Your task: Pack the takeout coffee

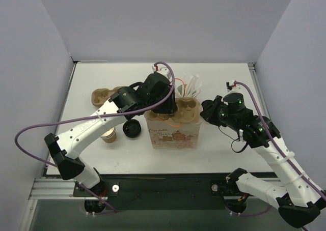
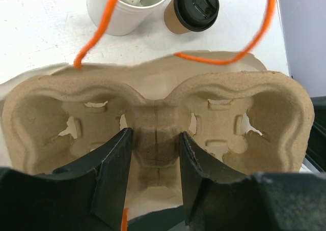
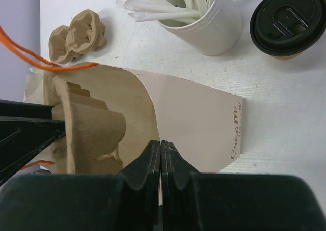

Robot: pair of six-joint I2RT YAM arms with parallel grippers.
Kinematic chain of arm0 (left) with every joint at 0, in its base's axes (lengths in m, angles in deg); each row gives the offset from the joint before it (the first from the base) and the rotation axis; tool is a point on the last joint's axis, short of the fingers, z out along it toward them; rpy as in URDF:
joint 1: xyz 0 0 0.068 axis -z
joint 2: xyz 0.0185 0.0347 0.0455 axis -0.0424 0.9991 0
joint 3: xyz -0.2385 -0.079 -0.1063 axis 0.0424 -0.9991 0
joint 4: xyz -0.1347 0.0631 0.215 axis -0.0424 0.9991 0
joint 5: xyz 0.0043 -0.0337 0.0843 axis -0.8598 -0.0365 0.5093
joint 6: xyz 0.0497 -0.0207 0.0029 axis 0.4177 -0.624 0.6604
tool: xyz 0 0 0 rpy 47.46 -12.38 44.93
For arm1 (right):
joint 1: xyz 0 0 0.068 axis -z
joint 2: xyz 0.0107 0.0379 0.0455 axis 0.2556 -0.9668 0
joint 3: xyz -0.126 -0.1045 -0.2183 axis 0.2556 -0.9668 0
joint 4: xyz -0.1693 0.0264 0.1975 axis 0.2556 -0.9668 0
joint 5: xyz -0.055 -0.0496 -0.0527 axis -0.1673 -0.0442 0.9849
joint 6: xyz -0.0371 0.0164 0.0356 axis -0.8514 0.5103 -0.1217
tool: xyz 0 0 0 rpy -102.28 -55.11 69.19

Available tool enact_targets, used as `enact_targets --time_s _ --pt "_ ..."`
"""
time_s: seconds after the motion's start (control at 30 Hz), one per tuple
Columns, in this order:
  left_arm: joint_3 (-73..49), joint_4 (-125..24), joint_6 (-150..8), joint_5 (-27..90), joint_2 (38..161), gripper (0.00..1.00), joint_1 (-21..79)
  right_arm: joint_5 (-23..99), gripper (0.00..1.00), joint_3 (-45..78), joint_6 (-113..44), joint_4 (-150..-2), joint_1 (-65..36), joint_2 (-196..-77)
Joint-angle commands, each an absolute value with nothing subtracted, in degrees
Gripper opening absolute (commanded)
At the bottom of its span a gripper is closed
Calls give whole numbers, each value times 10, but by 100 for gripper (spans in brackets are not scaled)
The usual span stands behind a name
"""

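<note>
My right claw [image 3: 161, 145] is pinched shut on the rim of the pale printed paper bag [image 3: 204, 121]; my left claw [image 2: 155, 139] grips the brown moulded-pulp cup carrier [image 2: 153, 91] by its middle ridge. The small kraft-paper cup with black lid [image 3: 290, 20] stands upright beyond the bag, far right, nearer my right claw

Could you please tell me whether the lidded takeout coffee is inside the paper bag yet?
Out. The takeout coffee stands upright on the table beside the white straw cup, outside the paper bag.
</note>
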State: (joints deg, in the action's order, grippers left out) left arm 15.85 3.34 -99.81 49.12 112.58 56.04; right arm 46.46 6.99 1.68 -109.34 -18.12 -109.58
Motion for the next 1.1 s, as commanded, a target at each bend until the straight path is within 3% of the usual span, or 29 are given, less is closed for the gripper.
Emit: enact_targets --time_s 0.0,0.53,1.07 --pt "184 68 -1019 533 1146 32 571 460 0 60 42 -1094 -177 -1082" --pt "258 180 -1061 608 1224 31 599 477 0 27 76 -1094 -178 -1053" --pt "254 186 -1097 650 1266 31 607 473 0 16 93 -1094 -180 -1053"
